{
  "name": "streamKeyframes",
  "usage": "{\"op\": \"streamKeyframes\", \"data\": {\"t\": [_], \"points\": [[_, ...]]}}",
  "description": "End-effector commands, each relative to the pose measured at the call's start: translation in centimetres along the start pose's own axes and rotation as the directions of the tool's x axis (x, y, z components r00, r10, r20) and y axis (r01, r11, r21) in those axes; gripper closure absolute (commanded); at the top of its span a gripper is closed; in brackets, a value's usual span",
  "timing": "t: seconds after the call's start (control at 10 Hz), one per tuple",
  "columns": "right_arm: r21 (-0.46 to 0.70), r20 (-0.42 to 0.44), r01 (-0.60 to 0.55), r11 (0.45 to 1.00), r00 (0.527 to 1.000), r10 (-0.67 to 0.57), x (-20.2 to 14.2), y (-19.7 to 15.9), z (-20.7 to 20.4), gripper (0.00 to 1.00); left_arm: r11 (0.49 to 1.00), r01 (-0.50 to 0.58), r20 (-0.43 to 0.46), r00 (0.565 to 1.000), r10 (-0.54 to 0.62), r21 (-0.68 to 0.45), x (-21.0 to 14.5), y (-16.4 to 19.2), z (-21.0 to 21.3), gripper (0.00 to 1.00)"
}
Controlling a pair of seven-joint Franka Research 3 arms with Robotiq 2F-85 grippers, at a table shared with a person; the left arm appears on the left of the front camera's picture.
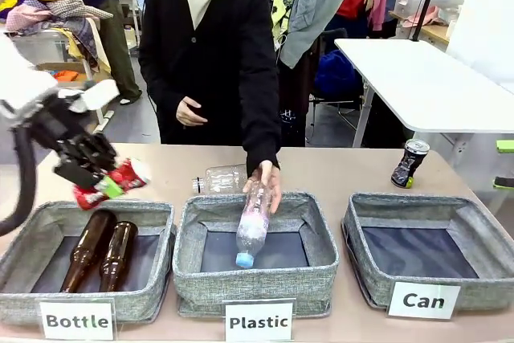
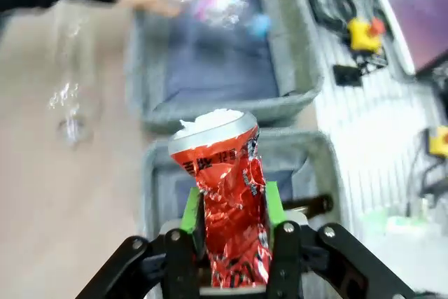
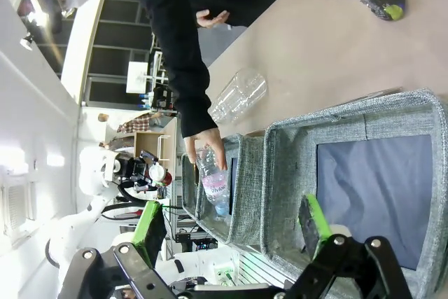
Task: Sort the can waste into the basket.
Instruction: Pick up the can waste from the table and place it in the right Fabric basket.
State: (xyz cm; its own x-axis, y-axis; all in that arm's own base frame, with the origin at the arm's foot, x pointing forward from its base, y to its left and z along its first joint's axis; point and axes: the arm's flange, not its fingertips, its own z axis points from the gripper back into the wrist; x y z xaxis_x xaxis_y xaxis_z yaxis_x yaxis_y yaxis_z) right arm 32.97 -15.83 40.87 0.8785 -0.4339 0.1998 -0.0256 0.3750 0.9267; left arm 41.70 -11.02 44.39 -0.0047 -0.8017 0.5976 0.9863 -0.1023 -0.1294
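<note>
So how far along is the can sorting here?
Nothing is sorted yet: the Can basket shows only dark lining. In hand: the left end effector is shut on the crushed red can, off by the Bottle basket. Left: carrying it over, then the black can standing on the table.

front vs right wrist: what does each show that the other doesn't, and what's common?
Front: two brown bottles in the Bottle bin, and the Can label. Right wrist: the right gripper, open, pointing at the Can basket. Both: black can standing on the table, clear bottle lying beyond the Plastic bin, the person's hand holding a pink-label bottle in it.
</note>
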Motion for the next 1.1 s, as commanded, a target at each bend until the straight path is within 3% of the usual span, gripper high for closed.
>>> {"op": "streamKeyframes", "data": {"t": [0.0, 0.2, 0.6, 0.9, 1.0], "points": [[0.014, 0.005, -0.012, 1.0, 1.0, 0.012, 0.1, 0.1, 0.1, 0.0, 0.986, 0.144, -0.079, 0.985, -0.151, -0.084, 3.6, 0.6, -1.2, 0.59], [0.014, 0.005, -0.012, 1.0, 1.0, 0.012, 0.1, 0.1, 0.1, 0.0, 0.993, 0.107, -0.084, 0.99, -0.111, -0.045, 4.1, 0.0, -1.3, 0.59], [0.014, 0.005, -0.012, 1.0, 1.0, 0.012, 0.1, 0.1, 0.1, 0.0, 0.997, 0.079, 0.026, 0.996, -0.08, 0.027, 0.5, -2.5, 1.1, 0.59], [0.014, 0.005, -0.012, 1.0, 1.0, 0.012, 0.1, 0.1, 0.1, 0.0, 0.993, 0.116, -0.019, 0.993, -0.116, 0.005, 2.5, -2.3, -0.1, 0.59], [0.014, 0.005, -0.012, 1.0, 1.0, 0.012, 0.1, 0.1, 0.1, 0.0, 0.995, 0.093, -0.035, 0.995, -0.092, 0.031, 4.1, -1.7, -0.7, 0.72]]}}
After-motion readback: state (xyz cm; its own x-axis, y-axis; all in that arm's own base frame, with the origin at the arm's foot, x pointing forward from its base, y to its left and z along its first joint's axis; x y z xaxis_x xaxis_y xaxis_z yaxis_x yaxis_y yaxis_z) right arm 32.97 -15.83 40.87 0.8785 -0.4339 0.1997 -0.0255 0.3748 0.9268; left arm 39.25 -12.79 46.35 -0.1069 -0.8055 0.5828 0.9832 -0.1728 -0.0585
